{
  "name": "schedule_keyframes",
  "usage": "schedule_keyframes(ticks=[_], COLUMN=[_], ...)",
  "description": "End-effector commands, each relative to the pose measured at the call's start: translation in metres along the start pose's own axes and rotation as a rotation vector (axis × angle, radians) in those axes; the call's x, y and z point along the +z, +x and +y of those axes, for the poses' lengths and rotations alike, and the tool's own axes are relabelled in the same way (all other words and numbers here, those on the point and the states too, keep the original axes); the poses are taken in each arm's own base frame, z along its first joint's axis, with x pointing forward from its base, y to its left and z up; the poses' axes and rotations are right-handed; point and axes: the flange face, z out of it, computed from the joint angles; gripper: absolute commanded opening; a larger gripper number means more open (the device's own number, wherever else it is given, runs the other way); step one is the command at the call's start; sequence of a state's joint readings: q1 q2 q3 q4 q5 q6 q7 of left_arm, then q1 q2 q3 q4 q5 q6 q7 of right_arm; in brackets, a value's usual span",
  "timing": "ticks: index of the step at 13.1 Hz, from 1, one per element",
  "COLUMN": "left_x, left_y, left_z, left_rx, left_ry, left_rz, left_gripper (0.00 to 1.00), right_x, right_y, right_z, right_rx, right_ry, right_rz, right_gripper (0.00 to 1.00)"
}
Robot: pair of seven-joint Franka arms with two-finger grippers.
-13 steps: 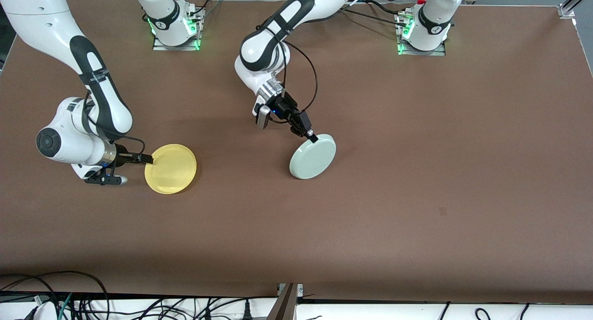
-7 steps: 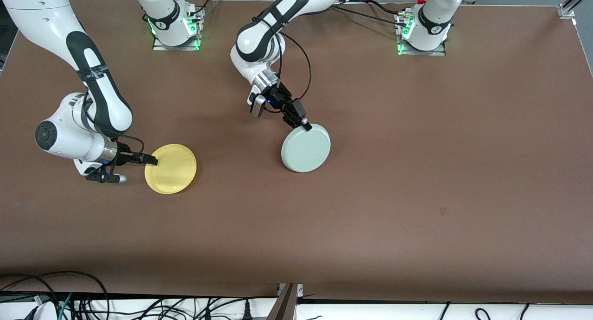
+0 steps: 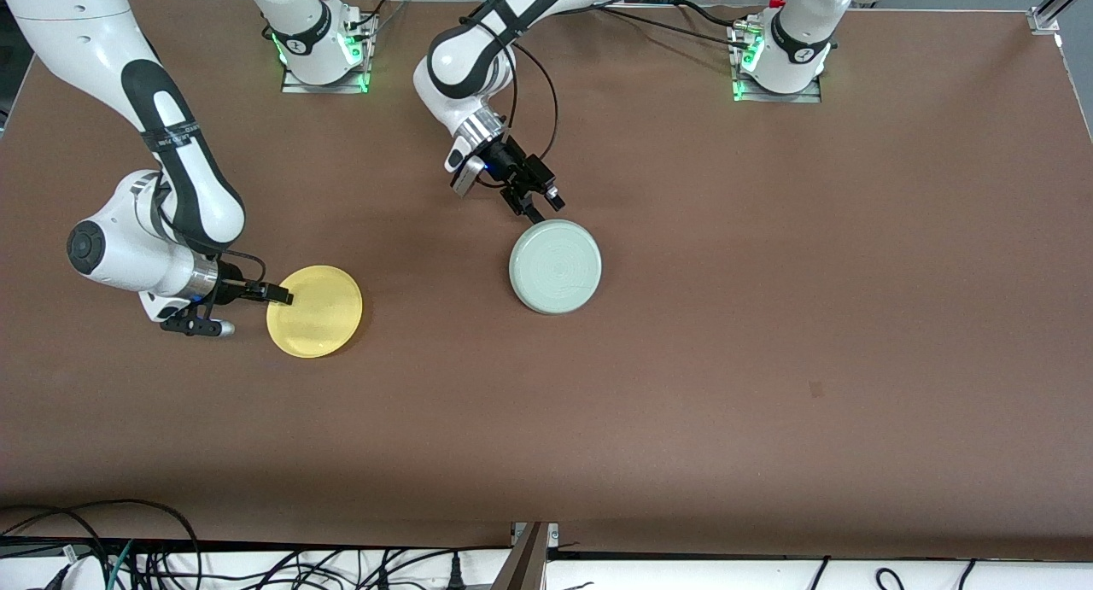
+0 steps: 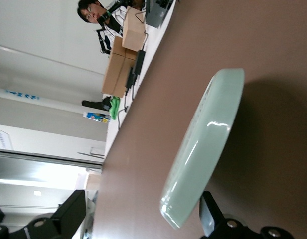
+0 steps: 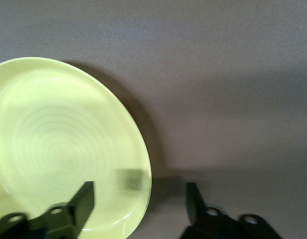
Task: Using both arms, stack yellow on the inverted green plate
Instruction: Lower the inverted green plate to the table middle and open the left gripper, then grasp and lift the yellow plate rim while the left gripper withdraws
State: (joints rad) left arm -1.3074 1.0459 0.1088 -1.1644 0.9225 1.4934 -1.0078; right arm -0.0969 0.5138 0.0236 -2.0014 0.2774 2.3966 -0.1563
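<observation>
- Green plate (image 3: 555,266) is upside down but still tilted on the brown counter (image 3: 768,317), near the middle, its ringed base facing up; the left wrist view shows its near rim (image 4: 203,149) raised above the surface.
- Left tool (image 3: 538,204) hovers just above the plate's edge on the side toward the arm bases, released, its fingers (image 4: 212,219) spread on either side of the rim without gripping it.
- Yellow plate (image 3: 315,311) sits right side up on the counter toward the right arm's end, well apart from the green plate and a little nearer the front camera.
- Right tool (image 3: 275,296) is low at the yellow plate's edge, on the side away from the green plate, unclenched: one finger (image 5: 76,206) is over the plate's inside, the other outside the rim over bare counter.
</observation>
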Motion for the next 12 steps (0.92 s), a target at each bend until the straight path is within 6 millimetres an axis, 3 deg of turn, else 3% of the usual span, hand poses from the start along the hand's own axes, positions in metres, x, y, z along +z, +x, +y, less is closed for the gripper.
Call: schedule_keyframes(ticks=[1, 4, 5, 7, 9, 11, 12], left_x=[-0.016, -0.017, -0.015, 0.004, 0.033, 0.055, 0.074], left_y=[0.003, 0.017, 0.028, 0.060, 0.090, 0.106, 0.119], left_z=[0.000, -0.010, -0.022, -0.060, -0.101, -0.137, -0.167], left_rx=[-0.098, -0.177, -0.206, -0.285, -0.376, -0.368, -0.373], left_ry=[-0.138, -0.271, -0.326, -0.446, -0.549, -0.635, -0.680], left_rz=[-0.067, -0.133, -0.169, -0.255, -0.356, -0.436, -0.466], left_gripper=[1.00, 1.00, 1.00, 1.00, 1.00, 1.00, 1.00], right_x=[0.001, 0.001, 0.003, 0.000, -0.005, -0.017, -0.024], right_y=[-0.003, -0.003, -0.004, -0.002, -0.002, 0.001, 0.002], right_z=[0.001, 0.002, 0.002, 0.001, -0.001, -0.010, -0.022], right_rx=[-0.004, -0.015, -0.015, -0.025, -0.037, -0.053, -0.070], right_ry=[0.017, 0.017, 0.017, 0.018, 0.020, 0.033, 0.044], right_rz=[0.013, 0.010, 0.007, 0.004, 0.010, -0.008, -0.019], right_gripper=[0.31, 0.16, 0.08, 0.00, 0.00, 0.00, 0.00])
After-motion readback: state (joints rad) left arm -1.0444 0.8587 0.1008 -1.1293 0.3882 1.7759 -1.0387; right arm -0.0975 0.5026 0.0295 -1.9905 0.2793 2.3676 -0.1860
